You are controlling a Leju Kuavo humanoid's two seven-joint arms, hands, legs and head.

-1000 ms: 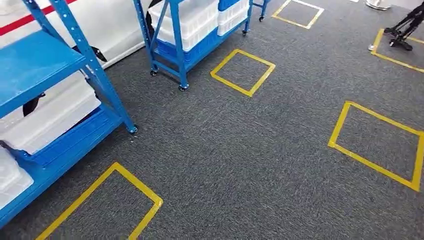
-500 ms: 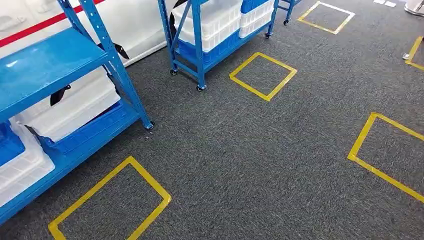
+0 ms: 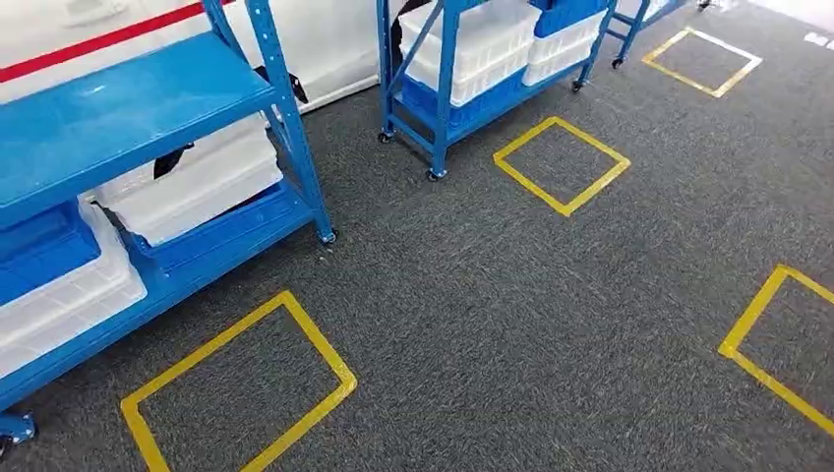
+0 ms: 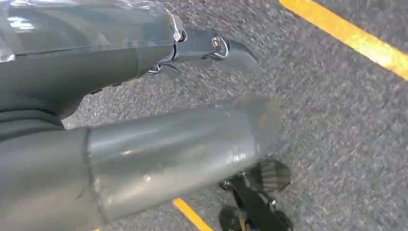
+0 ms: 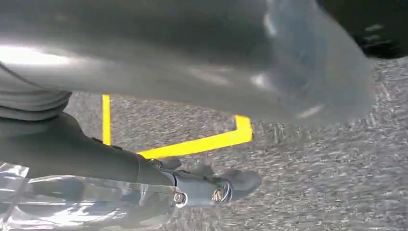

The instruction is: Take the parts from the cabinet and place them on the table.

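1. Head view: a blue shelf rack (image 3: pixel 148 108) stands at the left on grey carpet (image 3: pixel 511 324), with white bins (image 3: pixel 197 182) and a blue bin (image 3: pixel 39 251) on its lower shelf. A second blue rack (image 3: pixel 443 88) stands farther back, stacked with white bins (image 3: pixel 472 44). The parts themselves probably sit inside the bins; I cannot make them out. Yellow tape squares (image 3: pixel 236 388) mark the carpet.
2. Left wrist view: the left hand (image 4: pixel 144 120) hangs over the carpet, fingers stretched out and apart, holding nothing.
3. Right wrist view: the right hand (image 5: pixel 159 120) hangs likewise above a yellow tape corner (image 5: pixel 240 132), fingers extended, empty.
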